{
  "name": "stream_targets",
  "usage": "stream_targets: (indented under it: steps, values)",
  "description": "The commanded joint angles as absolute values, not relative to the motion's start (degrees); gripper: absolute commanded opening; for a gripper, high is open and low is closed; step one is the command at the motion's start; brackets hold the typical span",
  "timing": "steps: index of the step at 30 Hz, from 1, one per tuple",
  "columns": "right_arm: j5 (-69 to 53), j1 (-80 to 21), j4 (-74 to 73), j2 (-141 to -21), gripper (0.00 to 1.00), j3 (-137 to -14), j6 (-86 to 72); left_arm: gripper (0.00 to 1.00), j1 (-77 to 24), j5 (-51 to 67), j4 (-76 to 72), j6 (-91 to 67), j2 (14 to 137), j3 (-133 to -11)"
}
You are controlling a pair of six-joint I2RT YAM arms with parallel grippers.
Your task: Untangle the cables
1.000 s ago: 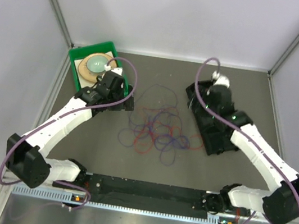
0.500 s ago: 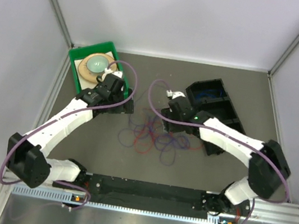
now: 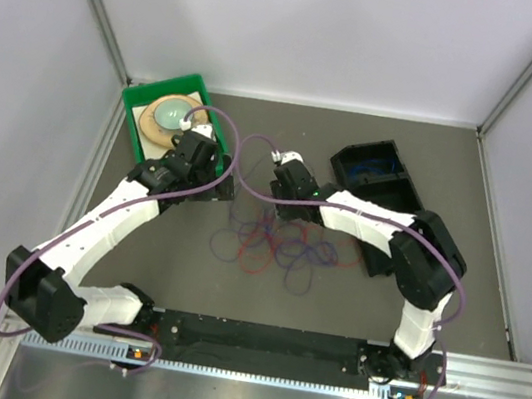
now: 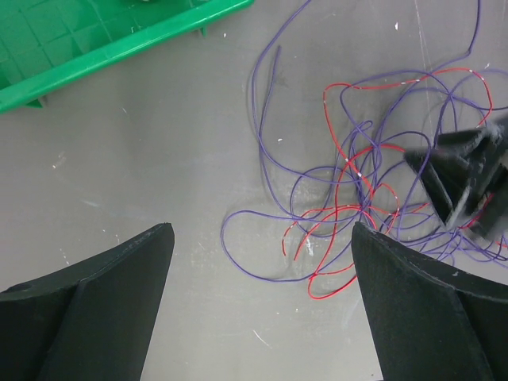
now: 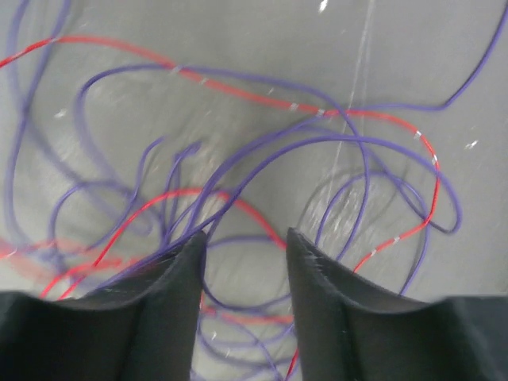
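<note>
Looking down from above at a grey table (image 3: 288, 127) walled in white, with two white-and-black arms reaching in from the near edge.

Finding the cables (image 3: 280, 237), thin red, blue and purple wires, lying as a loose tangle of loops near the middle of the table, between the two arms.

Noting the left gripper (image 3: 216, 184) hovering just left of the tangle's far end, close to a green tray (image 3: 131, 102) in the far left corner. Seeing, from the left wrist, its fingers (image 4: 119, 302) spread wide and holding nothing, with bare table and a few purple and red loops of the cables (image 4: 357, 198) showing between them.

Noting the right gripper (image 3: 281, 202) reaching across to the far edge of the tangle and pointing down among the wires, with a black bin (image 3: 377, 167) lying behind its arm. Seeing, from the right wrist, its fingers (image 5: 325, 302) standing partly apart with a narrow gap, and purple and red strands of the cables (image 5: 238, 79) running under and into that gap. Not being able to tell whether any strand is pinched or even touched.
</note>
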State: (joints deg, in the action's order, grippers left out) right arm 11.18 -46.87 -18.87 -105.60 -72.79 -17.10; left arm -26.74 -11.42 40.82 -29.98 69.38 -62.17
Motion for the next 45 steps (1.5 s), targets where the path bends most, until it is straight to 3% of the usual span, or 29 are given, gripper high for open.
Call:
stream_targets:
  steps: [1, 2, 7, 11, 23, 32, 37, 45]
  values:
    - [18.3, -47.5, -10.4, -107.2, 0.21, -75.0, -19.2, 0.99, -26.7, -11.9, 41.0, -30.5, 67.4, -61.8]
    - [18.3, -47.5, -6.6, -107.0, 0.0, -74.2, -18.1, 0.99, -26.6, -11.7, 41.0, -30.5, 67.3, -61.7]
    - [21.7, -47.0, -4.3, -100.8, 0.0, -70.8, -15.0, 0.99, -26.6, -11.7, 41.6, -30.3, 66.1, -61.6]
    - [20.2, -45.2, -7.6, -88.6, 0.0, -71.8, -14.1, 0.99, -26.6, -10.1, 39.7, -30.0, 66.1, -60.3]
    - [11.4, -41.0, -21.5, -73.1, 0.0, -89.7, -17.4, 0.99, -26.2, -8.2, 36.5, -33.6, 69.1, -59.2]
    - [9.4, -40.5, -24.8, -74.1, 0.0, -72.2, -23.9, 0.99, -25.8, -5.4, 34.1, -34.3, 68.6, -56.9]
    - [8.7, -40.5, -26.5, -75.9, 0.0, -64.8, -27.9, 0.99, -26.0, 7.7, 32.3, -30.1, 71.6, -57.7]
    - [11.4, -40.5, -26.4, -64.1, 0.0, -60.4, -29.4, 0.98, -29.9, 15.6, 23.8, -33.0, 80.8, -62.5]
